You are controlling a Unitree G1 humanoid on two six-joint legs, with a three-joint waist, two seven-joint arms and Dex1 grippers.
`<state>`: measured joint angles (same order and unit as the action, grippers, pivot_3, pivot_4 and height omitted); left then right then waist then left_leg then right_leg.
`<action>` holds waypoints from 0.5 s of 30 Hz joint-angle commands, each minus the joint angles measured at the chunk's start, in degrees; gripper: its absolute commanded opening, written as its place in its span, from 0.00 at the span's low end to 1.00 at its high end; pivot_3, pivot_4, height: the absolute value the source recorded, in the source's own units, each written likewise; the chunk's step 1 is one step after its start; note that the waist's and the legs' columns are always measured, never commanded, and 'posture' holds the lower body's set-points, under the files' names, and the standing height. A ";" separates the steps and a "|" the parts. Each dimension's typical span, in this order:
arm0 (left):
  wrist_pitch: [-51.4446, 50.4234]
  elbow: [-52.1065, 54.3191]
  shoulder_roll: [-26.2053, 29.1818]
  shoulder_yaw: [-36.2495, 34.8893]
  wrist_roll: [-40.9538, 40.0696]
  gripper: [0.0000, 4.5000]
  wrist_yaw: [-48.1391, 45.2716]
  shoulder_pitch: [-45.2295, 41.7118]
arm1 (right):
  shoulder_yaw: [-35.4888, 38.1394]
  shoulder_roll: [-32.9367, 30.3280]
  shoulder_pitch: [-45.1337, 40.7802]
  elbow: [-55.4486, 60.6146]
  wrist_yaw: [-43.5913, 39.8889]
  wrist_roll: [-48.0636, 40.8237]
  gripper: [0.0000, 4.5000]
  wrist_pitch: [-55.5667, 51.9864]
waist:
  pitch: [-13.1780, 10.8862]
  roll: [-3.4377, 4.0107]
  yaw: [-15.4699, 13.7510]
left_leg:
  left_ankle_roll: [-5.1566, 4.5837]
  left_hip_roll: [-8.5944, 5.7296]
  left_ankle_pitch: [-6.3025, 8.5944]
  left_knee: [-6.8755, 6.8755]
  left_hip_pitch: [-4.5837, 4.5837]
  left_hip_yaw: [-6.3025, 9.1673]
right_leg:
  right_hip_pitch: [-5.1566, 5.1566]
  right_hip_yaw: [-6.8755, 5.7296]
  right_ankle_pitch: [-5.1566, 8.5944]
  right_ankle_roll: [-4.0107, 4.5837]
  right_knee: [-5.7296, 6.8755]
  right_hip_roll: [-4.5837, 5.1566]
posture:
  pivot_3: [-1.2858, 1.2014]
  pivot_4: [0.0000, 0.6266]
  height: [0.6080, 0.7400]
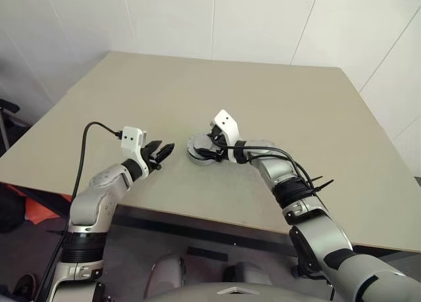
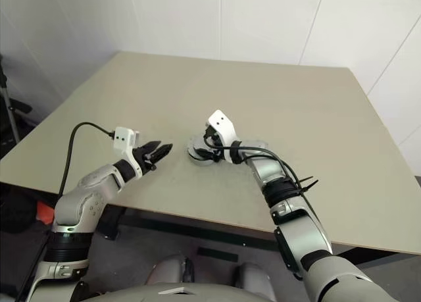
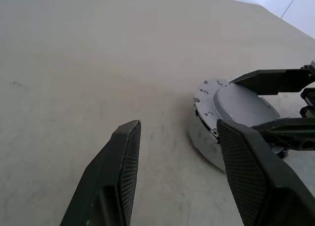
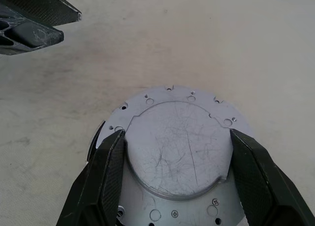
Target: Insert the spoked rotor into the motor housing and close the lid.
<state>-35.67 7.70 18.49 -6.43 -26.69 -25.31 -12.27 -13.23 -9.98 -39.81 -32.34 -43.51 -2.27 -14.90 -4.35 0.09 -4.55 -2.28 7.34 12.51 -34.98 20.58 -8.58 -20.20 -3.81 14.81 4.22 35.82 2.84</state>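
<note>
Right wrist view looks straight down on the lid [image 4: 177, 152], a scratched grey-blue disc lying flat over the motor housing [image 4: 94, 140], of which a dark sliver peeps out at the disc's 9 o'clock edge. No spoked rotor can be seen, so it is most likely already inside beneath the lid; I judge the task near its end, with perhaps only the lid's final seating and the letting-go left. Whether the lid is fully pressed home cannot be told.

The right tool [image 4: 177, 179] has its fingers spread wide, one at the raised centre's 9 o'clock flank and one at its 3 o'clock flank, touching or nearly so; a firm pinch cannot be confirmed.

From the head camera, the stack sits near the middle of the surface [image 1: 316, 104]. The left tool [image 1: 162, 152], fingers spread and holding nothing, hovers near the stack at its 9 o'clock, apart from it.
</note>
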 commanded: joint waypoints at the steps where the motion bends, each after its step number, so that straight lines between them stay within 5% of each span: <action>1: 0.50 2.04 0.68 -0.99 -0.37 0.58 -0.15 -0.70 | -0.28 -1.09 0.22 -1.51 -0.06 1.30 0.71 -0.15 | 0.00 0.00 0.00 | 0.01 0.00 0.00 0.00 0.00 0.00 | 0.00 0.00 0.00 0.00 0.00 0.00 | 0.52 0.00 1.00; 15: 0.52 2.04 0.33 -0.48 -0.31 0.58 -0.09 -0.51 | -0.24 -1.28 2.99 5.61 -4.07 -1.20 0.71 -3.06 | 0.00 -0.01 0.31 | -0.03 0.00 0.01 0.01 0.45 -0.01 | -0.32 -0.05 0.00 0.00 -0.12 0.00 | 0.52 0.00 1.00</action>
<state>-35.67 7.70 18.66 -6.52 -26.68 -25.26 -12.24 -13.16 -11.38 -37.14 -26.43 -48.11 -3.91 -17.58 -4.35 0.09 -4.24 -2.31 7.35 12.53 -34.97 21.04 -8.58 -20.52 -3.87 14.81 4.22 35.70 2.84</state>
